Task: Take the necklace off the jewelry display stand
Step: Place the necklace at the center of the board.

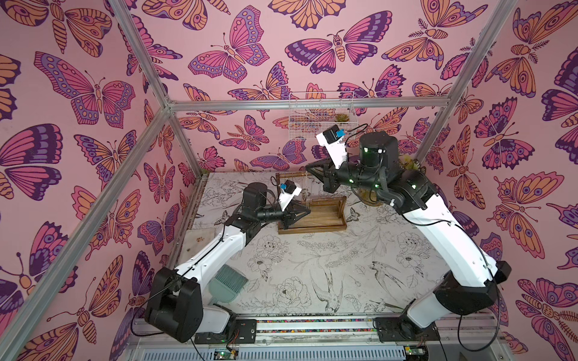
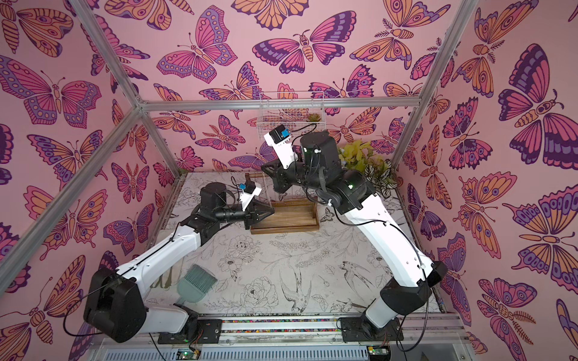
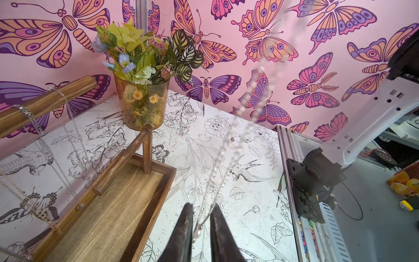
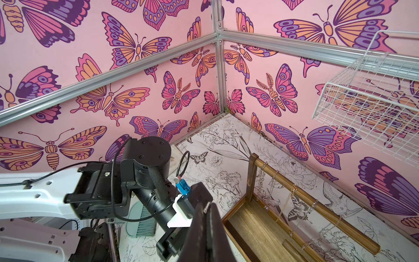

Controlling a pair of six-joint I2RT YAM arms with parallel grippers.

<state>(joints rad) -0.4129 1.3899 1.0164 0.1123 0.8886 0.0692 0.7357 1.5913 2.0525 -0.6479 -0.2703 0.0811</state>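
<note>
pearl necklace (image 3: 240,109), seemingly lifted off the jewelry display stand (image 3: 108,204), hangs from the closed right gripper (image 4: 205,211); the left gripper (image 3: 201,205), jaws narrowly apart, straddles its lower end. next move: pinch, carry clear.

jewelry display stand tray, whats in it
Bare wood shows in the jewelry display stand tray, thin chains hanging above. In a top view the left fingers cover one end.
</note>
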